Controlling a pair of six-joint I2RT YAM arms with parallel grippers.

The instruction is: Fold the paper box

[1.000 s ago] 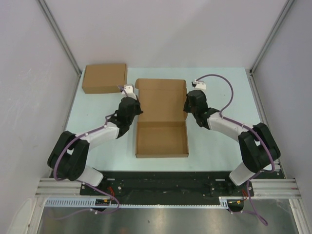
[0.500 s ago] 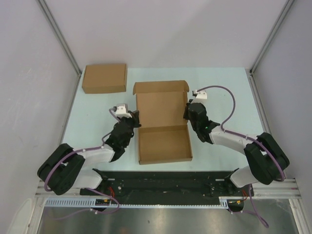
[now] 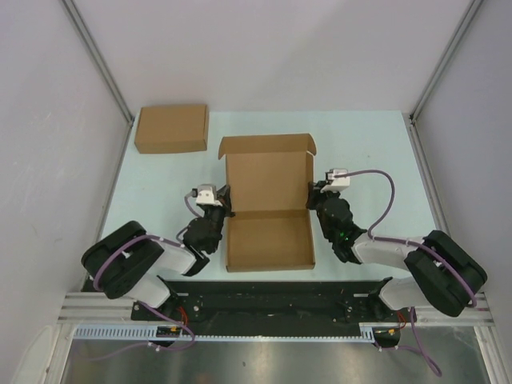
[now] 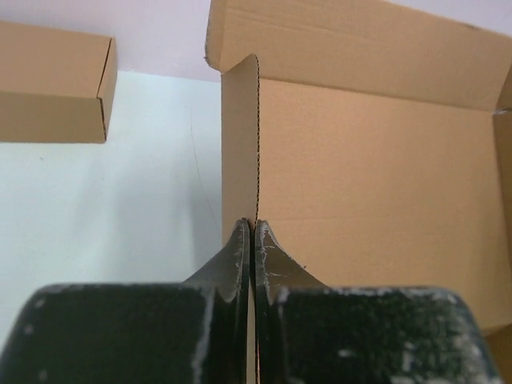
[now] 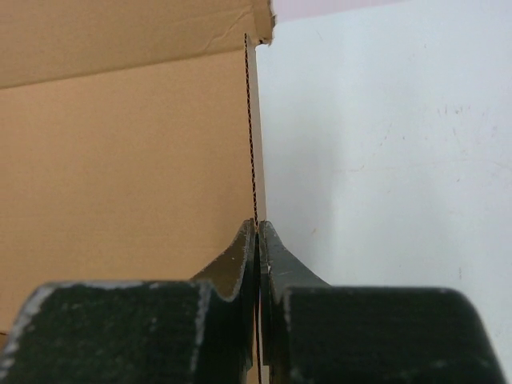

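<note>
The paper box (image 3: 268, 240) lies in the middle of the table as an open brown tray, and its lid panel (image 3: 268, 174) rises from the tray's far edge. The lid's side flaps stand up along both edges. My left gripper (image 3: 225, 210) is shut on the lid's left side flap (image 4: 240, 144), whose thin edge runs straight up from between the fingertips (image 4: 254, 228). My right gripper (image 3: 314, 200) is shut on the right side flap (image 5: 250, 128) in the same way (image 5: 257, 228). The lid's front flap (image 3: 266, 144) bends forward at the top.
A second, closed flat brown cardboard box (image 3: 171, 128) lies at the far left of the pale table (image 3: 368, 152); the left wrist view shows this box (image 4: 52, 84) too. White walls and metal frame posts enclose the table. Both arm bases sit at the near edge.
Both arms have drawn back toward the near edge while holding the side flaps. The lid has swung further up, and the box has slid slightly nearer.
</note>
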